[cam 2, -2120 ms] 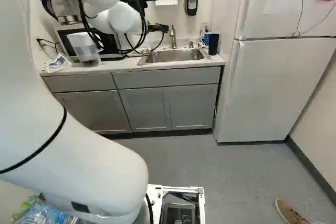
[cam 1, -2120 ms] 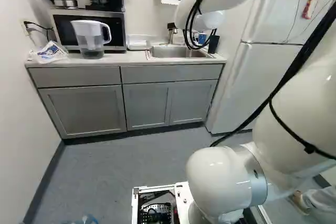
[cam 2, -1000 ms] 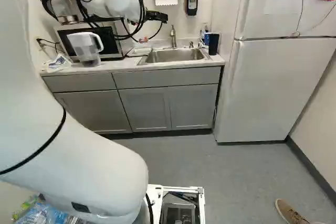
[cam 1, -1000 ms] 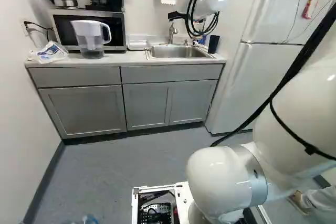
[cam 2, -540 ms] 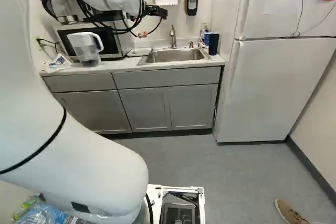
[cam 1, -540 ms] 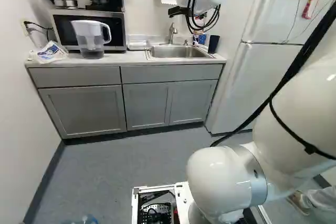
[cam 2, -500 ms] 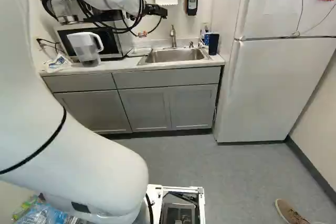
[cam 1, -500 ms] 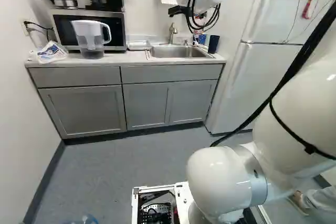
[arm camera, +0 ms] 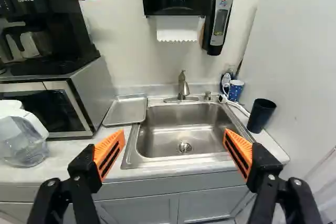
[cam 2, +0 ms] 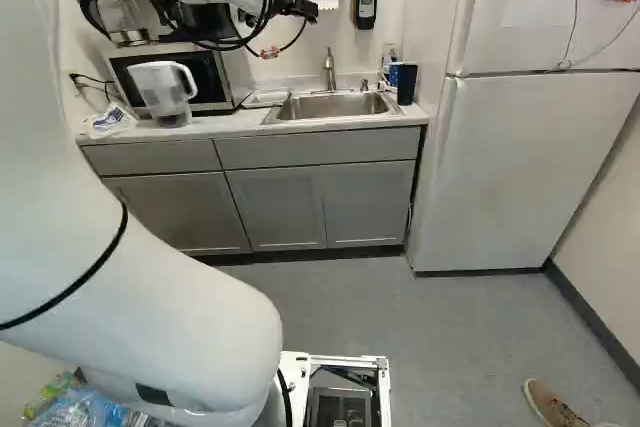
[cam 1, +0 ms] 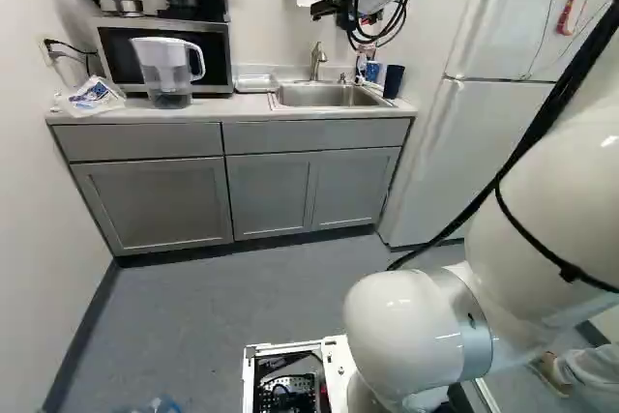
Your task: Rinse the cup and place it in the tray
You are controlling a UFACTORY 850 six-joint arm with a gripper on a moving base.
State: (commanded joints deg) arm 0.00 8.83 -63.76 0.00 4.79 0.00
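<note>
Hovering above and before the steel sink (arm camera: 132,150), with the hand (cam 2: 302,8) spread wide apart; seen ahead, standing on the tabletop (arm camera: 65,157) between sink and refrigerator (cam 2: 520,167), a dark cup (arm camera: 261,115); just behind, a blue spotted cup (arm camera: 235,91); cannot tell which is meant; across the sink, beside the microwave (arm camera: 98,95), a metal tray (arm camera: 126,111) lying flat.

Dark cup (arm camera: 261,116), blue cup (arm camera: 235,91) (white-dotted, perhaps)

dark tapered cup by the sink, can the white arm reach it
Probably yes: nothing shows between the open tool and the cup, though the white fridge close beside it may crowd the approach.
</note>
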